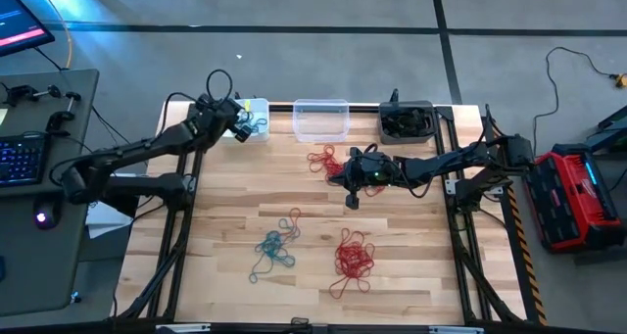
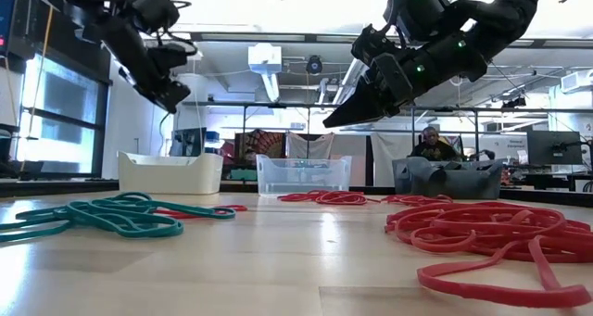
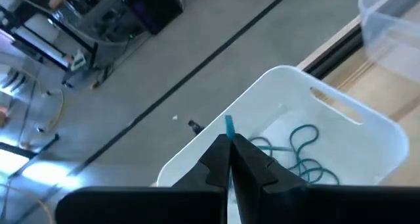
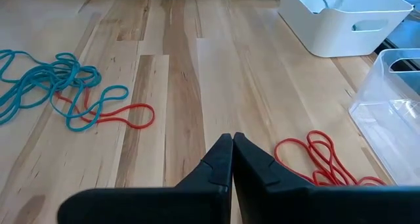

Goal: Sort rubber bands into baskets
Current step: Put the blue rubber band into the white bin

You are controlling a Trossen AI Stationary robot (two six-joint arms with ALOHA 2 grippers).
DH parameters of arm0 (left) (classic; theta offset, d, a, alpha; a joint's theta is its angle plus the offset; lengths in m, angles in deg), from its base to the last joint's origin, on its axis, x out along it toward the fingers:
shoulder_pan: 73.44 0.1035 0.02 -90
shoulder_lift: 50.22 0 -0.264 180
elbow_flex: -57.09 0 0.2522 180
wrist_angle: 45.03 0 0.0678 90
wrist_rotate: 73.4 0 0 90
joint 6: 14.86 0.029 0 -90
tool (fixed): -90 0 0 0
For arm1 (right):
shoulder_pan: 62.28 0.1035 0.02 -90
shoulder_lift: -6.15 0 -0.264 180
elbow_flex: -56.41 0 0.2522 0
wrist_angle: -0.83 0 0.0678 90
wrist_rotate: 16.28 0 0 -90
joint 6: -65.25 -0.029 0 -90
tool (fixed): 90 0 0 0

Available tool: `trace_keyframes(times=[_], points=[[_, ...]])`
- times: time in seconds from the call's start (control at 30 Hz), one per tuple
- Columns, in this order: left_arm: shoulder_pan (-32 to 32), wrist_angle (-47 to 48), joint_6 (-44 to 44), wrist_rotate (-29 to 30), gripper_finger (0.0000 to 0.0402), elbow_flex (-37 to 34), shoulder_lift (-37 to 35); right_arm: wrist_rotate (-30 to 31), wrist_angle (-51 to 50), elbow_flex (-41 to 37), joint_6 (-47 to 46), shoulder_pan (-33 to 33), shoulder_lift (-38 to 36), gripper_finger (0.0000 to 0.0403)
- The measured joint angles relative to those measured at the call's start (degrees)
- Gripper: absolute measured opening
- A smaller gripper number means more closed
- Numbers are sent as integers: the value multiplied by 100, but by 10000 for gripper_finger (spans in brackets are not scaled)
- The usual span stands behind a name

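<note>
Lying nearest the bench's front edge, a bunch of red rubber bands (image 1: 353, 258) sits beside a teal bunch (image 1: 274, 250), with one red loop tangled at the teal bunch's far side. Past mid-bench, the right end effector (image 1: 350, 200) hangs above bare wood, fingers together and empty, near a smaller red bunch (image 1: 323, 160). Along the far edge stand the white basket (image 1: 257, 108), clear basket (image 1: 320, 119) and dark grey basket (image 1: 408, 121). Above the white one, which holds teal loops, the left end effector (image 3: 229, 140) pinches a teal band (image 3: 230, 125).
</note>
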Motion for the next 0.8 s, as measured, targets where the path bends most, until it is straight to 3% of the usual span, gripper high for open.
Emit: trace_keyframes(times=[0.47,0.8], points=[[689,14,-67,-1348,3,0,1148,0,-2,0,2,0,0,0],[569,26,97,-1365,91,0,1171,-2,-2,0,0,0,0,0]])
